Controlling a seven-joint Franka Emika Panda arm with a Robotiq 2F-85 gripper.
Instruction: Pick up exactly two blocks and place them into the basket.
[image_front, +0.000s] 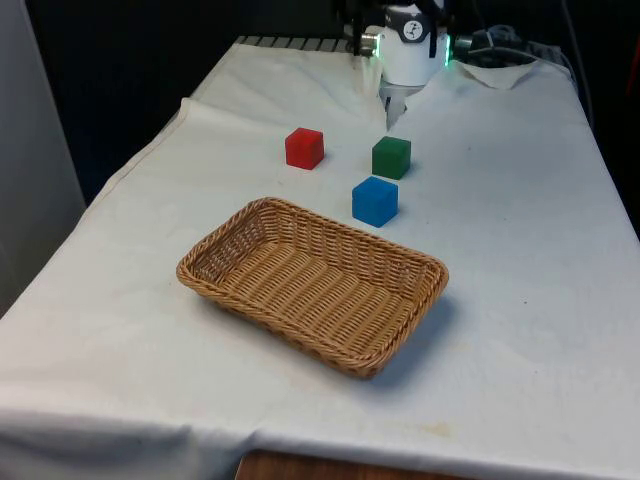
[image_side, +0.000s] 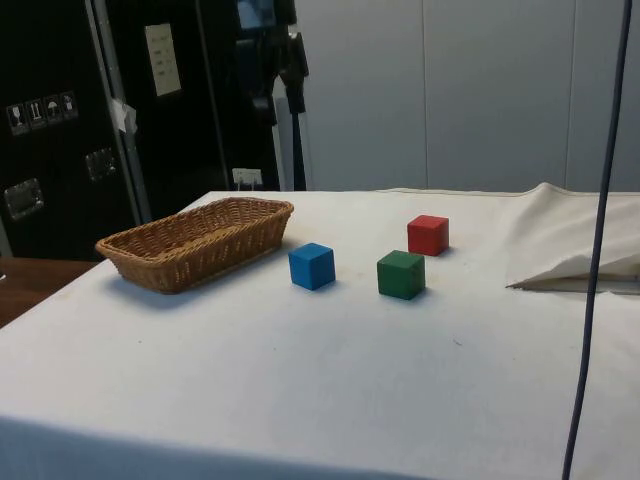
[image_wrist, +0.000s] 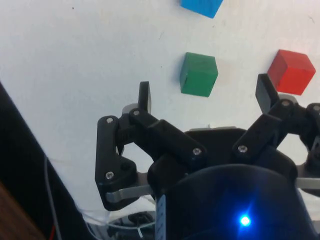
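Note:
Three blocks stand on the white cloth beyond the wicker basket (image_front: 230, 243): a red block (image_front: 304, 148), a green block (image_front: 391, 157) and a blue block (image_front: 374, 200), the blue one closest to the basket's far rim. From the side I see the blue block (image_side: 311, 266), green block (image_side: 401, 274) and red block (image_side: 428, 235) in a loose cluster right of the basket (image_side: 195, 240), which holds nothing. My gripper (image_front: 392, 112) hangs above the table about over the blue block. Through the wrist camera the gripper (image_wrist: 205, 93) is open and holds nothing, with the green block (image_wrist: 198, 74) seen between its fingers, the red block (image_wrist: 292, 71) beside and the blue block (image_wrist: 201, 6) farther up the view.
A raised fold of the cloth (image_front: 500, 70) lies at the far end on the front view's right, seen from the side as a ridge (image_side: 580, 250). A thin cable (image_side: 598, 220) hangs down in the side view. Bare cloth surrounds the basket up to the table's edges.

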